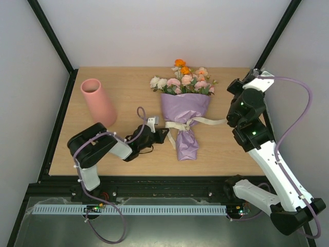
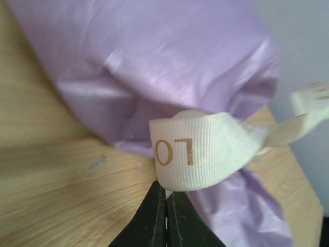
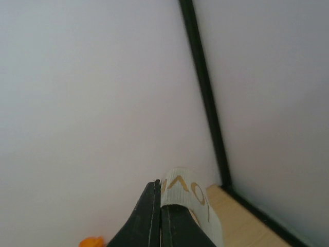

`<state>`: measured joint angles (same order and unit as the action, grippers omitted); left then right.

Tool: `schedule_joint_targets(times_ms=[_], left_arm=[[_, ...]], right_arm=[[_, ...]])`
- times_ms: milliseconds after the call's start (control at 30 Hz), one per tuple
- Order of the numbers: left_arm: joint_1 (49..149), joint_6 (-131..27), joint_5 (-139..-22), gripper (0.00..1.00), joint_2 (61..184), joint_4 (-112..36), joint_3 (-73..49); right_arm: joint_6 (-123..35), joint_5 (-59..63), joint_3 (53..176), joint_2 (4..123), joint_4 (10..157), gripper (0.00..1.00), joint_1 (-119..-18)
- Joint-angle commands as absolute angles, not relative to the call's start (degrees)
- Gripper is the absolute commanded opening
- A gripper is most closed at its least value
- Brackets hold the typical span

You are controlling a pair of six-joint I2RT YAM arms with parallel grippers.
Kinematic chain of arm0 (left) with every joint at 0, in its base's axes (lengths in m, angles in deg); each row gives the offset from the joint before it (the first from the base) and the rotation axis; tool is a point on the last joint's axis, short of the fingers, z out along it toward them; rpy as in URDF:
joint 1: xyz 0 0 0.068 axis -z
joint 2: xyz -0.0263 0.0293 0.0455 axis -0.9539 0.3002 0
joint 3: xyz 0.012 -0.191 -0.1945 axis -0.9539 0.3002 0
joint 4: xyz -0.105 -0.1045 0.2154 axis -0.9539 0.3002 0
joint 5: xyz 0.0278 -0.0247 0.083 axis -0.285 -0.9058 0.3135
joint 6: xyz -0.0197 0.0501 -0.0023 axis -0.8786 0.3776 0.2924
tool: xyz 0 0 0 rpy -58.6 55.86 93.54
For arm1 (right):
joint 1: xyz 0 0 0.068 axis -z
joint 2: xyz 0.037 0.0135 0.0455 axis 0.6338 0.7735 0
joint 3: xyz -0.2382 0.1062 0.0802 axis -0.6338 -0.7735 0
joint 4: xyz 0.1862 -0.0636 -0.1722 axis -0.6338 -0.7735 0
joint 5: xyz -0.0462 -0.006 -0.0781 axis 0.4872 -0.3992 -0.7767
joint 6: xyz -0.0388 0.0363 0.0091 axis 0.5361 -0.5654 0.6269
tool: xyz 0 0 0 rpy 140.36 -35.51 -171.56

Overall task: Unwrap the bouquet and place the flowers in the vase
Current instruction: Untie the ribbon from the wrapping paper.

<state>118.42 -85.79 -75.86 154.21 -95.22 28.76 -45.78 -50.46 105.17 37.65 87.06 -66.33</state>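
Bouquet lies flat at mid-table, flowers toward the far edge, lilac wrapping paper tied with cream ribbon. Vase stands upright at the left, well apart from it.

Left gripper: jaws closed, tips pinching the lower edge of the ribbon loop. Gold print there reads "LO", seen upside down.

Right gripper: jaws closed on the ribbon's right tail. Gold "V" and "O" legible, inverted; the rest is hidden.
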Motion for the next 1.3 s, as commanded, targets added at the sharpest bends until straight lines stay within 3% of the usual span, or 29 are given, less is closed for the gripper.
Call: schedule_joint_targets(times_ms=[0, 67, 133, 333, 400, 567, 700, 767, 833, 867, 933, 1133, 1267], left_arm=[[118.2, -82.8, -74.5, 0.02, 147.8, -96.4, 30.8], [118.3, -82.5, -74.4, 0.02, 144.7, -95.0, 31.7], [118.3, -82.0, -74.2, 0.02, 141.9, -91.2, 31.7], [118.5, -81.8, -73.9, 0.02, 137.1, -86.7, 33.7], [118.7, -81.9, -74.5, 0.02, 136.7, -85.2, 34.3], [118.9, -81.6, -79.5, 0.02, 139.2, -83.9, 35.1], [119.1, -81.9, -83.1, 0.02, 141.0, -85.7, 36.6], [119.4, -81.3, -83.3, 0.02, 141.1, -85.3, 36.8], [119.5, -79.7, -82.9, 0.02, 141.0, -83.3, 36.7], [119.6, -78.7, -82.9, 0.02, 140.9, -82.6, 36.9], [119.6, -77.4, -83.1, 0.02, 140.4, -81.5, 37.2], [120.1, -77.5, -81.8, 0.02, 135.9, -79.8, 39.2], [120.0, -78.2, -79.9, 0.02, 131.6, -77.5, 40.1]], right_arm=[[-57.3, -36.0, 98.4, 35.0, 81.1, 0.01, -66.2], [-59.8, -32.3, 93.9, 34.7, 80.2, 0.01, -66.2], [-62.1, -36.3, 90.6, 35.8, 78.1, 0.01, -66.2], [-57.5, -65.1, 97.5, 51.0, 70.6, 0.01, -64.2], [-60.1, -65.3, 101.4, 55.5, 68.3, 0.01, -62.2], [-60.3, -58.4, 98.0, 58.8, 74.4, 0.01, -59.9], [-60.9, -57.3, 101.4, 64.4, 66.6, 0.03, -59.8], [-61.9, -54.4, 103.3, 66.2, 63.0, 0.12, -59.8], [-63.0, -49.6, 104.4, 66.4, 60.2, 0.41, -59.8], [-63.2, -47.8, 104.3, 65.8, 59.9, 0.51, -59.8], [-63.6, -44.9, 104.3, 63.3, 59.2, 0.61, -59.9], [-63.8, -30.6, 104.1, 55.7, 57.2, 0.71, -60.3], [-64.4, -19.0, 99.1, 51.8, 55.6, 0.68, -62.4]])
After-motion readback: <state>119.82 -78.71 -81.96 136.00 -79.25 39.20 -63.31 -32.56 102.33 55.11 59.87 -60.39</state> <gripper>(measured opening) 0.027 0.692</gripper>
